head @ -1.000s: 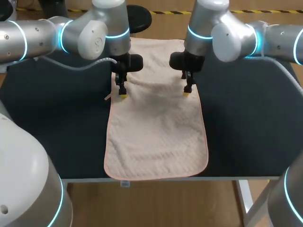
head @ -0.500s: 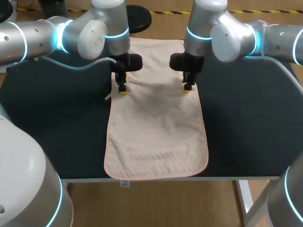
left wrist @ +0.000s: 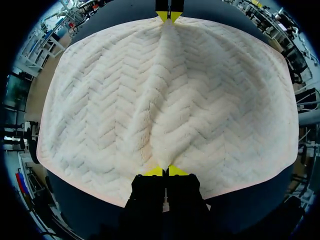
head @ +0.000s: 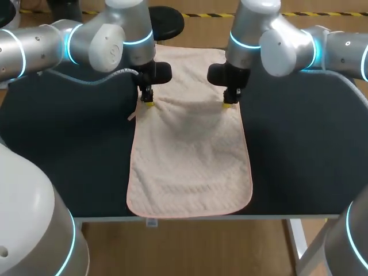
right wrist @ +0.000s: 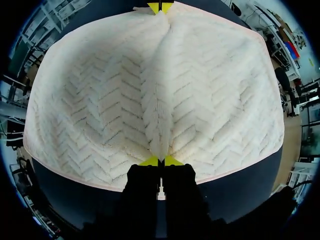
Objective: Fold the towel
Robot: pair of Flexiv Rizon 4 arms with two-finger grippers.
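Observation:
A cream towel (head: 190,167) with a herringbone weave lies lengthwise on the dark table mat (head: 299,149), its near end at the front edge. My left gripper (head: 149,103) is shut on the towel's left edge, about a third of the way from the far end. Opposite it, my right gripper (head: 228,104) pinches the right edge. In the left wrist view the towel (left wrist: 110,100) rises in a ridge from my left gripper (left wrist: 164,171) across to the other arm's yellow tips (left wrist: 169,16). The right wrist view shows the same ridge in the towel (right wrist: 100,100) ahead of my right gripper (right wrist: 160,161).
A small loop tag (head: 131,118) sticks out from the towel's left edge just in front of the left gripper. A white label (head: 151,222) hangs over the table's front edge. Bare dark mat lies on both sides of the towel.
Both grippers have gone from open to shut on the towel's side edges and shifted slightly toward the far end. A raised ridge has formed in the cloth between them.

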